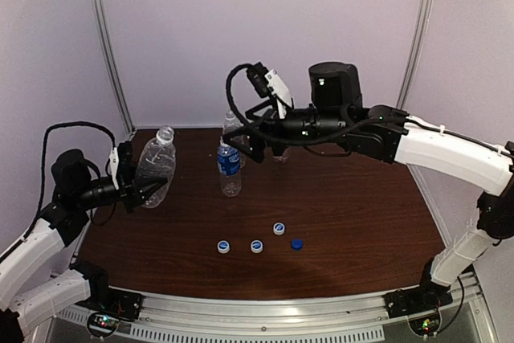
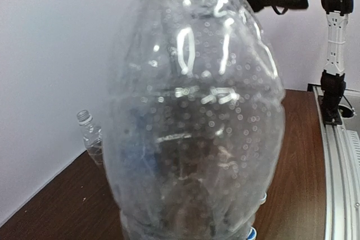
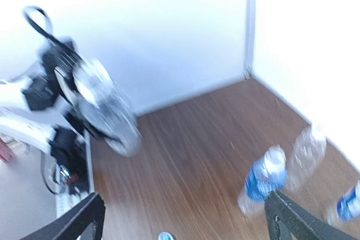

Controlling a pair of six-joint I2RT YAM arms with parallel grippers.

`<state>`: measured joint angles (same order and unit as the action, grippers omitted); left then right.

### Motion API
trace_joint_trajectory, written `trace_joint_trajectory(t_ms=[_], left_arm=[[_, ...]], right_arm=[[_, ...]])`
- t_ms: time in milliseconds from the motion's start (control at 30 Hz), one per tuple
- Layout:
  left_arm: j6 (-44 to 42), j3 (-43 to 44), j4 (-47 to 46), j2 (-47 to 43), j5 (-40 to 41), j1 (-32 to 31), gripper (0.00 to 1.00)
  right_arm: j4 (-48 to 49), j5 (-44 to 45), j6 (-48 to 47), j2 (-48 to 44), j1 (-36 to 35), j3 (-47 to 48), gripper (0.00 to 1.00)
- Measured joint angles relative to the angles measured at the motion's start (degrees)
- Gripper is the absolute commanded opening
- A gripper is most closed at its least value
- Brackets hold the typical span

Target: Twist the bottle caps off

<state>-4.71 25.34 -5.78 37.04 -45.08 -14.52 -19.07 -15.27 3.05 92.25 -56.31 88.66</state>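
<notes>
We recorded a dark wooden table [image 1: 353, 198] bearing four bottle caps [image 1: 256, 246] near its front edge, three white-and-blue beside one dark blue cap [image 1: 296, 243], and bottles [image 1: 230, 168] standing upright toward the back.

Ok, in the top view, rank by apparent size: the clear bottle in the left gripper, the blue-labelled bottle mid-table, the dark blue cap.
1. clear bottle, plainly largest.
2. blue-labelled bottle, slimmer and shorter.
3. dark blue cap, far smallest, about level with the white caps near it.

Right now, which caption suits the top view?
Left jaws grip the large clear bottle; right jaws stand open near the blue-labelled bottle; four caps lie loose.
</notes>
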Motion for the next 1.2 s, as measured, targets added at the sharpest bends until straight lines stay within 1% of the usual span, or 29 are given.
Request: trace_joint_trajectory(t_ms=[67, 100, 167, 233, 300, 367, 433, 667, 700, 833, 867, 900, 967, 1067, 1100, 1167, 1200], left_arm=[[-0.1, -0.1, -1.2, 1.0, -2.4, -1.7, 0.2], [-0.1, -0.1, -1.9, 1.6, -3.3, -2.9, 0.2], [-0.1, -0.2, -3.2, 3.0, -4.4, -5.0, 0.2], [0.0, -0.2, -4.5, 3.9, -5.0, -6.4, 0.2], [0.2, -0.2, -5.7, 4.5, -5.4, -7.3, 0.19], [0.4, -0.1, -6.9, 4.7, -5.6, -7.8, 0.19], [0.4, -0.2, -7.6, 4.8, -5.8, -8.2, 0.19], [0.5, -0.1, -8.4, 5.0, -6.2, -8.7, 0.19], [0.5, -0.2, -8.4, 5.1, -6.2, -8.7, 0.19], [0.5, -0.2, -8.4, 5.2, -6.2, -8.8, 0.19], [0.5, -0.2, -8.4, 5.2, -6.3, -8.8, 0.19], [0.3, -0.2, -8.6, 5.2, -6.6, -8.9, 0.19], [0.4, -0.1, -8.7, 5.2, -6.5, -9.0, 0.19], [0.4, -0.2, -8.7, 5.4, -6.5, -9.1, 0.19], [0.4, -0.1, -8.7, 5.4, -6.4, -9.1, 0.19], [0.5, -0.2, -8.7, 5.4, -6.4, -9.1, 0.19], [0.5, -0.2, -8.7, 5.4, -6.3, -9.1, 0.19]], right_arm=[[11.2, -4.6, 0.0, -2.8, -1.4, -1.4, 0.98], [15.7, -6.8, -0.2, -2.4, -2.5, -0.1, 0.98], [20.0, -9.8, -1.9, 1.5, -4.8, 5.4, 0.99], [21.8, -11.7, -4.1, 6.1, -6.9, 10.1, 0.99], [22.0, -12.3, -6.0, 9.6, -8.8, 11.8, 0.99], [21.1, -12.4, -7.9, 12.4, -10.4, 12.4, 0.95], [19.4, -12.4, -8.8, 14.2, -11.2, 12.8, 0.9], [17.9, -12.2, -8.9, 15.3, -11.0, 14.5, 0.7], [17.8, -12.3, -8.8, 15.3, -11.0, 15.1, 0.65], [18.2, -13.5, -8.0, 15.3, -10.7, 16.5, 0.3], [18.3, -13.6, -7.3, 15.4, -10.5, 16.6, 0.29], [18.3, -13.7, -7.0, 15.5, -10.4, 16.7, 0.32], [18.4, -14.0, -6.5, 15.6, -10.1, 16.9, 0.33], [18.3, -14.3, -6.1, 15.8, -9.9, 16.9, 0.28], [18.4, -14.3, -6.0, 15.8, -9.8, 16.9, 0.23], [18.4, -14.3, -5.7, 15.8, -9.8, 17.0, 0.01], [18.4, -14.4, -5.9, 15.8, -9.8, 17.0, 0.0]])
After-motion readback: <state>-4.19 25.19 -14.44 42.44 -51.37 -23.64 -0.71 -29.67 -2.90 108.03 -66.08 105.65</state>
